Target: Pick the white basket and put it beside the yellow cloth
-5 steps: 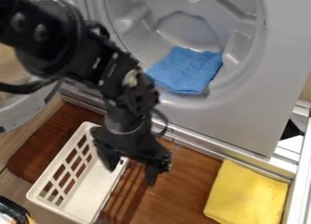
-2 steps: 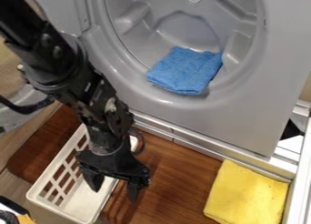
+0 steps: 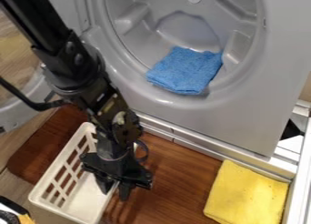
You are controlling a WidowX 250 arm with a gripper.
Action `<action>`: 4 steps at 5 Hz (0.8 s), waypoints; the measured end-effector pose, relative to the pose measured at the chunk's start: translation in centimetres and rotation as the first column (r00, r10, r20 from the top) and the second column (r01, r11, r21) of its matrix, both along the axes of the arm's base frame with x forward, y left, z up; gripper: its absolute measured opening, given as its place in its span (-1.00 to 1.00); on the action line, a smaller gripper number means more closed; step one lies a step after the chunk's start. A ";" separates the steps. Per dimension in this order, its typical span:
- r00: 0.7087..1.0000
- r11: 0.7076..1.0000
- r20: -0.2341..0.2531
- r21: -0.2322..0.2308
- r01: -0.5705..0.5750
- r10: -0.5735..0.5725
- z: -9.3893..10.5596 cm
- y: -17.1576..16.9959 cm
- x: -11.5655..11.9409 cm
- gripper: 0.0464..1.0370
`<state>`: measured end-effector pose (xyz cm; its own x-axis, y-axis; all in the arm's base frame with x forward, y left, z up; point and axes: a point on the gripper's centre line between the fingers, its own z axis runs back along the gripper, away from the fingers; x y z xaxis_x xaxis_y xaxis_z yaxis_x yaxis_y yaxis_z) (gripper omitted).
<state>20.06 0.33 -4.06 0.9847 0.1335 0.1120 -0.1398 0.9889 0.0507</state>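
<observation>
Camera view has the gripper (image 3: 115, 196) at the right-hand long wall of the white basket (image 3: 84, 203), nearer that wall's lower end, and for me the coming move turns on this. I see its fingers (image 3: 124, 191) parted, one over the inside of the basket and the other over the wood (image 3: 176, 182) outside, with the wall's rim running between them. Whether either one presses on the plastic I cannot tell. The basket sits upright on the wood, its long axis slanting from the upper right down to the lower left, so most of its width lies left of the gripper. Off to the right, well apart across the boards, lies the yellow cloth (image 3: 246, 196), and that is the side I have to carry toward. With just the one arm (image 3: 72, 57), there is no choice of reach to make. I judge we are at the grasp: I would close on the rim, check the hold, then lift and travel right. A grip on one side wall will probably let the far side sag or swing, so I would go slowly and set it down just short of the cloth. As for writing, I can make out no label on basket or cloth; small pale marks on the arm are unreadable to me.
</observation>
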 end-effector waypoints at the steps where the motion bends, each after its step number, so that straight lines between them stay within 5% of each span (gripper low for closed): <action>1: 1.000 1.000 -0.003 -0.009 0.003 -0.003 -0.1 -0.8 0.1 -0.76; 3: 0.999 0.999 -0.004 -0.014 0.046 -0.047 1.9 -0.8 -0.2 -0.89; 4: 0.984 0.983 0.001 -0.045 0.177 -0.177 4.2 -0.3 -0.6 -0.90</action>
<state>19.49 0.04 0.12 0.9935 -0.0378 0.1070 0.0373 0.9993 0.0063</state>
